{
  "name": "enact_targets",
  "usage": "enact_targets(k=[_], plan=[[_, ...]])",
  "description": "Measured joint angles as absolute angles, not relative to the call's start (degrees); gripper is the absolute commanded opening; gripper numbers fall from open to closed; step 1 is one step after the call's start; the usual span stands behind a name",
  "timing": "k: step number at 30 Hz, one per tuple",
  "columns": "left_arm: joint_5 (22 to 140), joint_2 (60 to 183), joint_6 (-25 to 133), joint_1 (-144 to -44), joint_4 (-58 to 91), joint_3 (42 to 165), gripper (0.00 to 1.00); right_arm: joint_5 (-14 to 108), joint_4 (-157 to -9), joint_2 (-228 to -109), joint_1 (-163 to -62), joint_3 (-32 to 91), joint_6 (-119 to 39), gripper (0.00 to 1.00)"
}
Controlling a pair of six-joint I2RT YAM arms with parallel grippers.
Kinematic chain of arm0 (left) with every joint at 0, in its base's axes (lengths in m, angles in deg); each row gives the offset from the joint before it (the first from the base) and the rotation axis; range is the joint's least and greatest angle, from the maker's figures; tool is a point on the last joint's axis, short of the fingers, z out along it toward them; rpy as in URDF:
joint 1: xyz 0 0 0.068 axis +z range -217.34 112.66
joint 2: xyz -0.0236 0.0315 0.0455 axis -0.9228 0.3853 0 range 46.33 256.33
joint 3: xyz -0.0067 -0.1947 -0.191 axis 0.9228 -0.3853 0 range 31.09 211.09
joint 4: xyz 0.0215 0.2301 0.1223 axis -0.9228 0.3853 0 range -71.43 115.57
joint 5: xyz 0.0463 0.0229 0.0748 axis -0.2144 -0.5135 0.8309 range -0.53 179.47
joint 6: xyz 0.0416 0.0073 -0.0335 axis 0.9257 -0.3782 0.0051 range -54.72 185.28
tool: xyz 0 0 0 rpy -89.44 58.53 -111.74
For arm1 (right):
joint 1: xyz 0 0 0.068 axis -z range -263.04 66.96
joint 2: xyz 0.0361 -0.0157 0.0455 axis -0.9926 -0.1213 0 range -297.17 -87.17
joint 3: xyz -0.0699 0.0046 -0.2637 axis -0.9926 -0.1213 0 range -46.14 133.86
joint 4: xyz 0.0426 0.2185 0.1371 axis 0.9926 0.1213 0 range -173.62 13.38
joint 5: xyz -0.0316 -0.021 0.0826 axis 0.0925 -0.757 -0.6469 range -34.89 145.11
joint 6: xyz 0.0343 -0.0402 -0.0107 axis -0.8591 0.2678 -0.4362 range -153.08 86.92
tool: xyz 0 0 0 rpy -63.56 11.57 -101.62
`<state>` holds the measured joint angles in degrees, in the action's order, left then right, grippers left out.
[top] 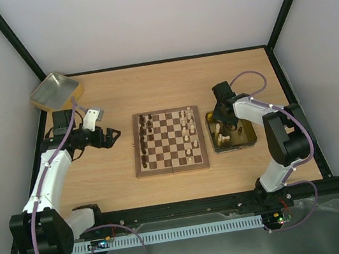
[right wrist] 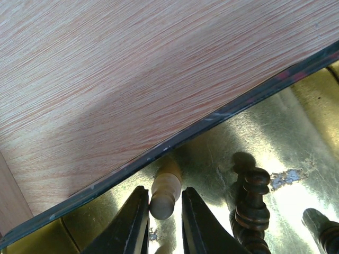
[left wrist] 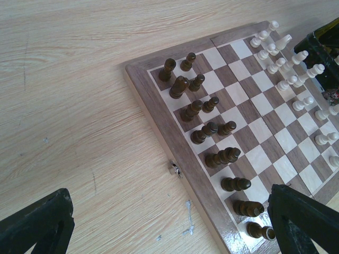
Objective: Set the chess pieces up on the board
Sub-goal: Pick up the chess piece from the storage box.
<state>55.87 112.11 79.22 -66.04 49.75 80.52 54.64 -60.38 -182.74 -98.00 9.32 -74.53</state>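
Chess piece just beside tray rim

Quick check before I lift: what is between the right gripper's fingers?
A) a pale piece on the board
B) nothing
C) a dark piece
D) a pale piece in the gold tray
D: the right wrist view shows the right gripper part open around a pale piece inside the gold tray, with a dark piece untouched beside it.
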Motion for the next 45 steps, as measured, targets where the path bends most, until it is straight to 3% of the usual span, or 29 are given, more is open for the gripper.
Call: enact_targets(k=[13,37,45], plan=[[55.87,112.11,79.19,-66.06,49.75,80.52,0.99,54.6,-60.42,-182.81,-98.0,9.32,-74.42,0.03],[55.87,112.11,79.19,-66.08,49.75,80.52,0.99,57.94,-56.79,-174.32,-98.65,9.27,-74.23,0.02],[55.89,112.11,79.19,-66.08,49.73,80.52,0.99,62.92,-51.96,-167.4,-109.45,10.63,-75.21,0.02]])
